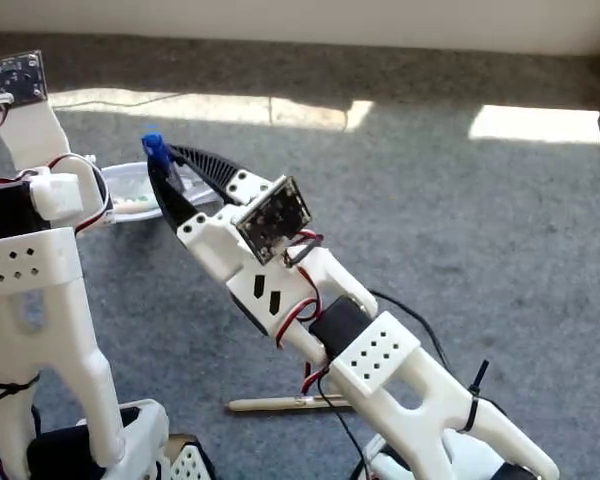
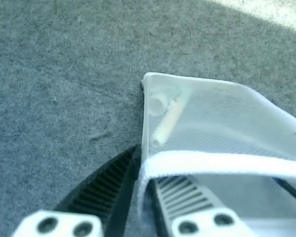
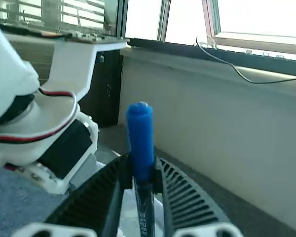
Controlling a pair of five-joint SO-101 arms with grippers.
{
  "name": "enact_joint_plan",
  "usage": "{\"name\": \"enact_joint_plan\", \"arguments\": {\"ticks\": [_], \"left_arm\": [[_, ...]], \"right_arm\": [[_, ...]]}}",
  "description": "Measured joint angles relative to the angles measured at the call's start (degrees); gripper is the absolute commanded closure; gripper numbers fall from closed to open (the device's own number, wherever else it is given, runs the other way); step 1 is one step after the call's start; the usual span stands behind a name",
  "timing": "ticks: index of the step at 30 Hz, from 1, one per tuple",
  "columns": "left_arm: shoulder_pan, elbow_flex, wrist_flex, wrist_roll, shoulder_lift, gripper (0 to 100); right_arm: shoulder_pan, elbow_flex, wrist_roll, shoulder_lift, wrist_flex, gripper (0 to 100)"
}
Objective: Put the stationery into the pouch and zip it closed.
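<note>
High view places the mesh pouch on the bench toward its far left corner, partly hidden behind the left arm. The right arm stretches across from the near right side, and the right gripper hangs just above the pouch's right end with a blue pen in it. The pen stands nearly upright, cap end up. In the right wrist view the right gripper is closed tight around the pen below its blue cap, both fingers pressed against the barrel.

The left wrist view shows the left gripper pinched almost fully together on the white band along the edge of the pouch; the band runs between the dark finger and the pale one. The pouch is see-through, and inside it, near the closed end, lie a short white cylinder and a pale stick, touching each other.

A thin wooden stick lies flat on the bench close to its near edge, about mid-width, partly under the right arm and well apart from the pouch.
</note>
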Motion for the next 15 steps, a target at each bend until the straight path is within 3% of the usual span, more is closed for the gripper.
{"name": "enact_joint_plan", "arguments": {"ticks": [4, 12, 15], "left_arm": [[0.0, 0.0, 0.0, 0.0, 0.0, 98], [0.0, 0.0, 0.0, 0.0, 0.0, 98], [0.0, 0.0, 0.0, 0.0, 0.0, 98]], "right_arm": [[0.09, 0.0, 0.09, 0.09, 5.36, 97.6], [0.0, 0.0, 0.09, 0.09, 6.33, 96.5], [0.0, 0.0, 0.09, 0.09, 6.33, 88.9]]}}
